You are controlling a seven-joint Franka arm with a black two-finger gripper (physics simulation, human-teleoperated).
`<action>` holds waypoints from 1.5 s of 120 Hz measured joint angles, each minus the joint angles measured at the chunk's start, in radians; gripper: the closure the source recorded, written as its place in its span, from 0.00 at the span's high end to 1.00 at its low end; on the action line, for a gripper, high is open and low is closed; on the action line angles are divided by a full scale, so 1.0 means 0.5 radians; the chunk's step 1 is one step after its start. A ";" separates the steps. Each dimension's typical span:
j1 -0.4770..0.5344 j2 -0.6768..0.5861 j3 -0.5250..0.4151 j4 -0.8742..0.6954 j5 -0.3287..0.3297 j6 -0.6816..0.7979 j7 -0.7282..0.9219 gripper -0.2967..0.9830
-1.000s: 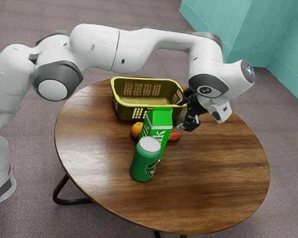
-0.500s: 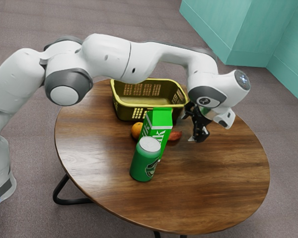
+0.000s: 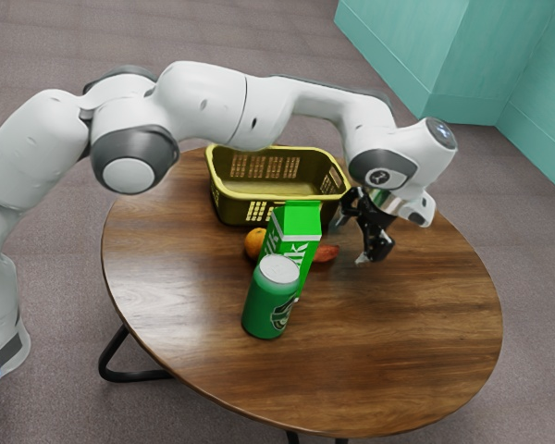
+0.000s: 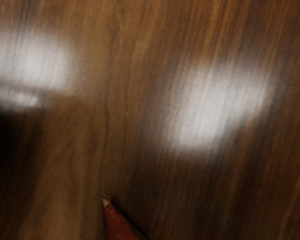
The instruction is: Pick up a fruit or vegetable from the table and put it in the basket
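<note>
The red vegetable lies on the worktop, near the tool, toward the exterior view's left. The tool's fingers are spread apart. Farther from the tool on that same side stand the milk carton and green can, with the orange beside the carton. The basket sits near the tool, toward the exterior view's upper left.

red tapered vegetable | orange fruit | on table | near upright olive basket
</note>
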 joint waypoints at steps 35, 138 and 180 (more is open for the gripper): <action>-0.006 -0.074 0.006 -0.077 -0.023 0.000 0.014 0.77; -0.043 -0.398 -0.003 -0.690 -0.151 0.307 0.027 0.77; -0.095 -0.401 -0.020 -0.721 -0.183 0.324 0.027 0.77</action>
